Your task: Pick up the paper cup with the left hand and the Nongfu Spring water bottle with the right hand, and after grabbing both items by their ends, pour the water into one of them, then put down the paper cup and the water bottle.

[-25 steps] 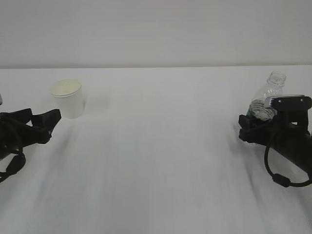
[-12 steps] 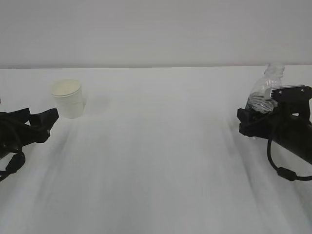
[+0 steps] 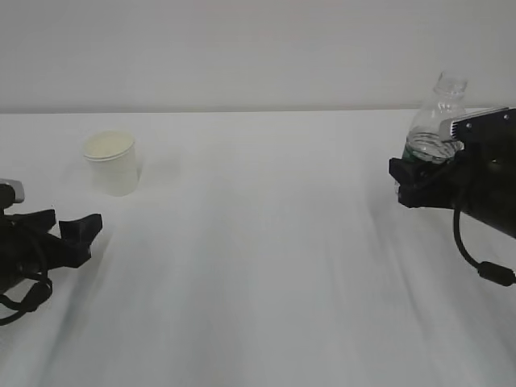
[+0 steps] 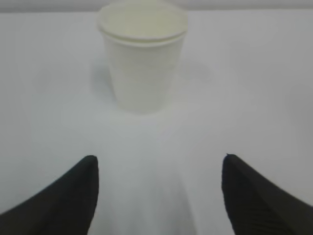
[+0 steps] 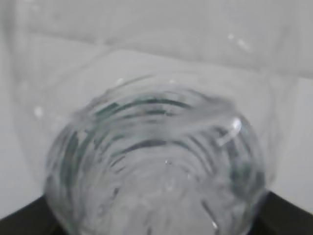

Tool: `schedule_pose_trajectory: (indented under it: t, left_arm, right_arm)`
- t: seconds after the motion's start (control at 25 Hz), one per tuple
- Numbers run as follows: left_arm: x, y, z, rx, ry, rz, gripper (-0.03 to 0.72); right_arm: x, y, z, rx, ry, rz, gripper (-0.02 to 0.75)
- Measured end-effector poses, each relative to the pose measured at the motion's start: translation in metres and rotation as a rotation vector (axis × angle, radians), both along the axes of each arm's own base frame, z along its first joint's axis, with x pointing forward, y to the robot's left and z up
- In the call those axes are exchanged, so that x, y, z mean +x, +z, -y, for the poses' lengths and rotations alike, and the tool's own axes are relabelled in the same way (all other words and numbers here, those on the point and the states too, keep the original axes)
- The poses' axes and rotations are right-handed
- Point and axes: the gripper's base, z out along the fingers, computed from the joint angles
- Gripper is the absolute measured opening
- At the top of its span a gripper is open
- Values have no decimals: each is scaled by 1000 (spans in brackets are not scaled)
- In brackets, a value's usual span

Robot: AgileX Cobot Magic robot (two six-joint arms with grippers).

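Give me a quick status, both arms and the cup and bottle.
Left gripper open, short of the paper cup, not touching. Right gripper shut on the water bottle, lifted off the table. Nothing between left jaws and cup.

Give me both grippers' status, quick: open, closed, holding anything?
Left gripper: open, empty, short of the paper cup.
Right gripper: closed on the water bottle, lifted off the table.
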Motion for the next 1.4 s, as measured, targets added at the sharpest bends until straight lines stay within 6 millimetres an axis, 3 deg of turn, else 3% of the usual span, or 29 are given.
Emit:
schedule_pose_trajectory:
  t: [0.16,0.32,0.56,1.4]
  left_arm:
    - [6,-19,1,10,-1,-48,638]
    - [18,-21,3,7,-4,-27,661]
    - [42,-13,7,-5,-6,51,663]
    - [100,-26,16,-15,-7,141,642]
  right_arm:
    - [-1,14,0,-5,1,34,470]
    - [-3,19,0,-26,10,22,470]
    - [-4,18,0,-39,19,8,470]
    - [-4,18,0,-41,21,4,469]
